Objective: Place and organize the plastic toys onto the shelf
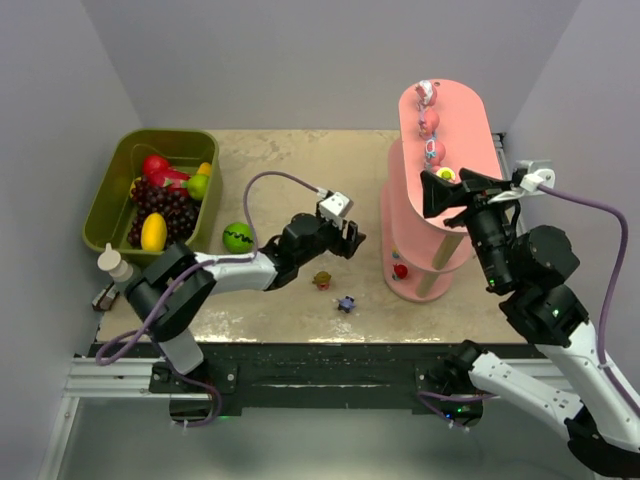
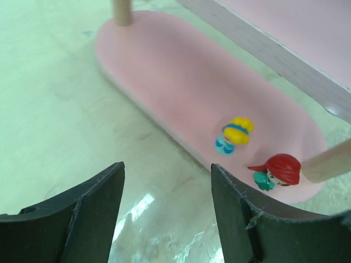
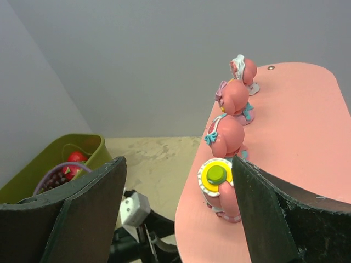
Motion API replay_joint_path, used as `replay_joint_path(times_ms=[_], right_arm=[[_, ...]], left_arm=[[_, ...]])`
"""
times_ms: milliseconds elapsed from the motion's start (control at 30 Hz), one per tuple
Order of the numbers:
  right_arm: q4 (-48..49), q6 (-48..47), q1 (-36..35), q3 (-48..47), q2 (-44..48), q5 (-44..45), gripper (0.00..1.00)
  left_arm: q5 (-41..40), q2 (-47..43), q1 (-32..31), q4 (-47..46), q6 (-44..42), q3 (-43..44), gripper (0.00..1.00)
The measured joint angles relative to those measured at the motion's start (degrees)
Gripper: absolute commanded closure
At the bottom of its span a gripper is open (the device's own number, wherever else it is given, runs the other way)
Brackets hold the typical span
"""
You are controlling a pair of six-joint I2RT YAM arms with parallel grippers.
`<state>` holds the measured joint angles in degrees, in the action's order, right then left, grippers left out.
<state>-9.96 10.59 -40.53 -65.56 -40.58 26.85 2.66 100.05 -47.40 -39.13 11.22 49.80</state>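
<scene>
The left claw [image 2: 167, 178] hangs released, nothing between its fingers, low over the tabletop [image 1: 290, 160] just before the shelf [image 1: 470, 130]. On the shelf's bottom board sit a yellow-haired toy [image 2: 236, 134] and a red-haired toy [image 2: 277, 170]. The right claw [image 3: 176, 170] is up at the top board, jaws wide and gripping nothing, with a yellow-and-green-topped toy [image 3: 216, 181] at its fingertips, the nearest of a row of four pink toys. Not yet shelved are an orange-brown toy [image 1: 322, 280] and a dark blue-purple toy [image 1: 346, 303] on the tabletop. I judge the task mostly done, though the middle board is too hidden to count.
</scene>
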Motion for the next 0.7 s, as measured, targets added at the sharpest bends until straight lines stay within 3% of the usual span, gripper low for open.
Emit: replay_joint_path(times_ms=[233,700], right_arm=[[-1.57,1.40,0.00,0.00,0.15,-1.16,0.19],[-0.68,2.47,0.00,-8.66,0.96,-9.90,0.20]], left_arm=[[-10.36,-9.44,-0.87,8.17,7.26,-5.55,0.31],[-18.86,-12.66,-4.57,19.04,19.45,-9.40,0.27]])
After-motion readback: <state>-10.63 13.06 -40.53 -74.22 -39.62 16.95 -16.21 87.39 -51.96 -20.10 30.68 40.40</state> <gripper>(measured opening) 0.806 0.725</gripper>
